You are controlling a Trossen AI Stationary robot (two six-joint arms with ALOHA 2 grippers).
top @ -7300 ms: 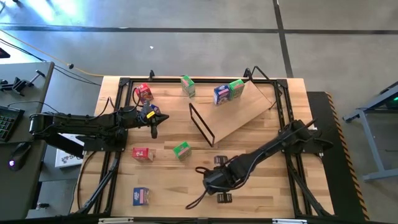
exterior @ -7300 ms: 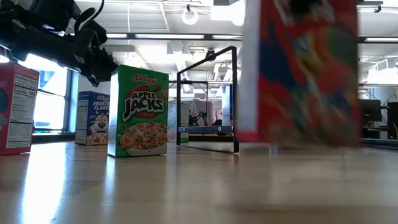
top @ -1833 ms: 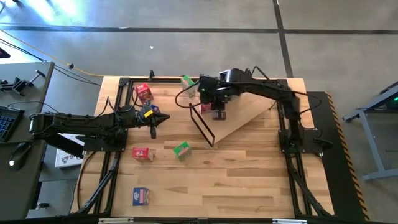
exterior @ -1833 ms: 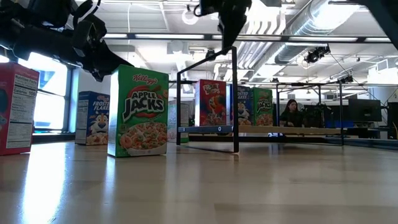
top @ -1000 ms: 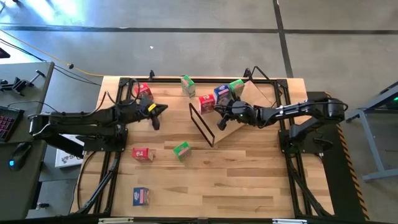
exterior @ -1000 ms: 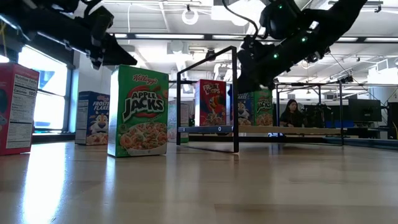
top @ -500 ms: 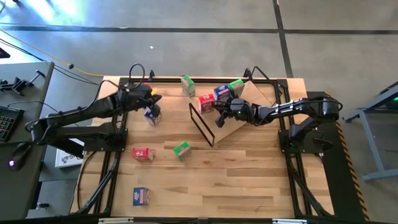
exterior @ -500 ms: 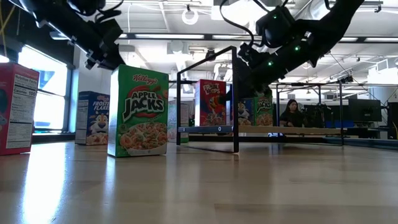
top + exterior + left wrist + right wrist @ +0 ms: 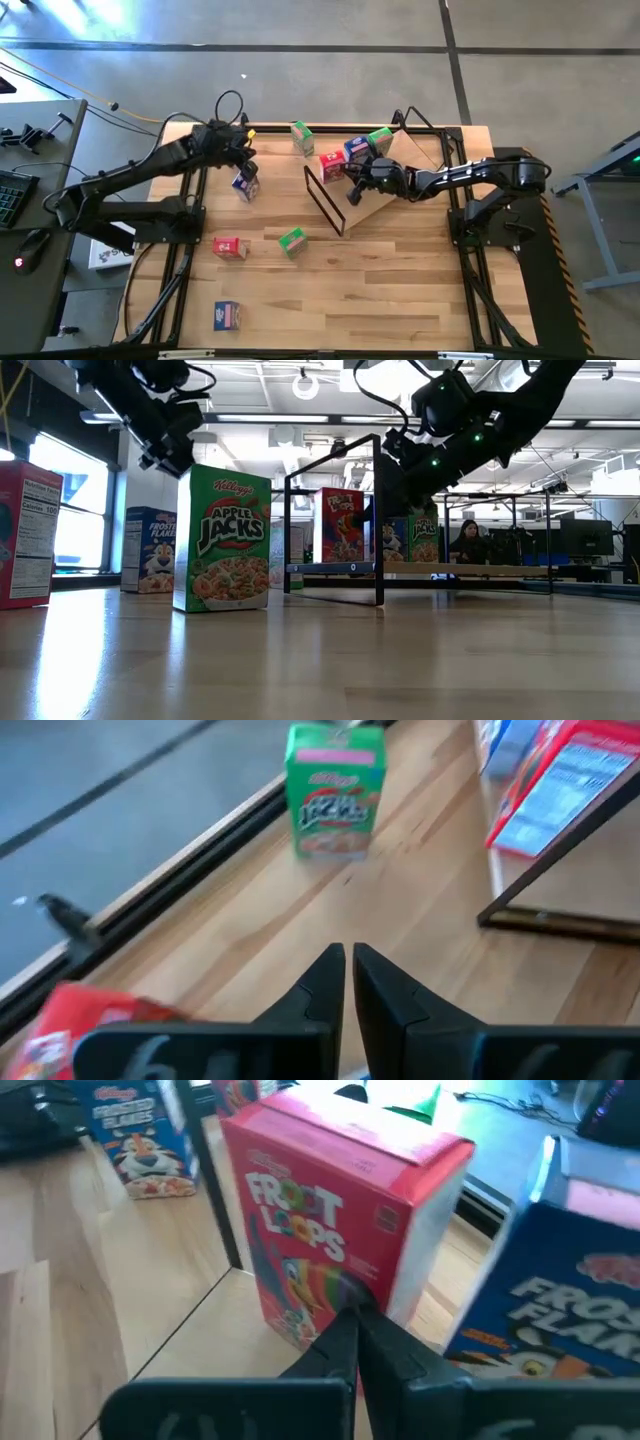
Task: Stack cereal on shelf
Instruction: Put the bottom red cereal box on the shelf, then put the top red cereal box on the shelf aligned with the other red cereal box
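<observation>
Right end effector (image 9: 350, 196) closed, beside red box (image 9: 333, 166) on shelf (image 9: 400, 175).

Worktop (image 9: 400, 290) pale blond wood in plank stripes, edged by black frame rails; shelf (image 9: 395, 180) light plywood with thin black wire frame. Cereal boxes: red Froot Loops (image 9: 335, 1230) with white lettering, blue Frosted Flakes (image 9: 570, 1330) with white script, green Apple Jacks (image 9: 222, 540) with white-on-black lettering. Arms and claws dark.
</observation>
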